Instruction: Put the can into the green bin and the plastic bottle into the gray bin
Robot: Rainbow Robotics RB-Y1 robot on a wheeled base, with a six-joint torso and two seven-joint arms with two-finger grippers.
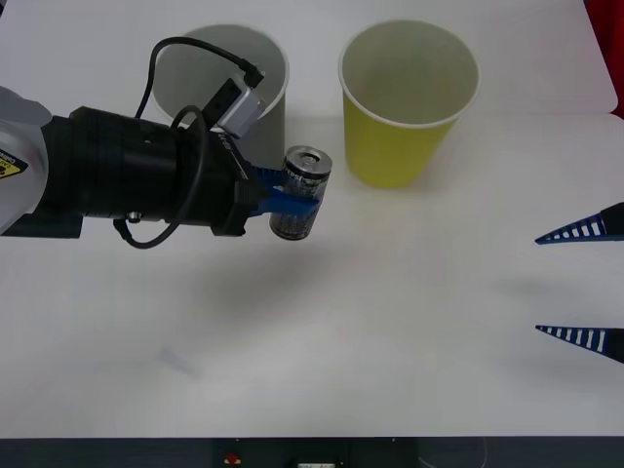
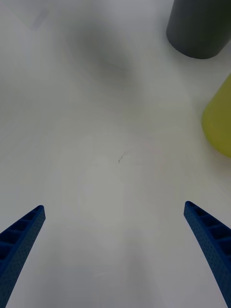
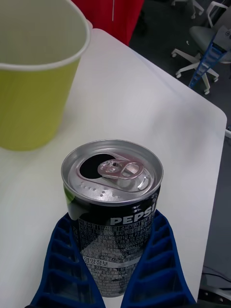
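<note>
Left gripper (image 1: 291, 195) clamps the can (image 1: 300, 193) between its blue ribbed fingers (image 3: 159, 260), one on each side of the label. In the front view the can sits in front of and between the two cups, top tilted toward the far side. It hangs well above the white worktop (image 1: 370, 331). The can's top is open, pull-tab (image 3: 124, 170) lying flat, dark Pepsi label facing the wrist camera.

Green bin (image 1: 408, 102), a yellow-green paper cup (image 3: 36, 72), stands upright at the far middle of the worktop, just to the right of the can and apart from it; the left wrist view has it close beyond the can. Gray bin (image 1: 226, 83) stands upright beside it on the left, partly behind the left arm (image 1: 127, 180) and its cable.

Right gripper (image 1: 585, 283) is at the right edge of the worktop, fingers spread wide, holding nothing, well apart from the cups. Its wrist view has bare worktop between the fingers (image 2: 211, 240), with the gray bin (image 2: 199, 29) and green bin (image 2: 221, 120) farther off.
</note>
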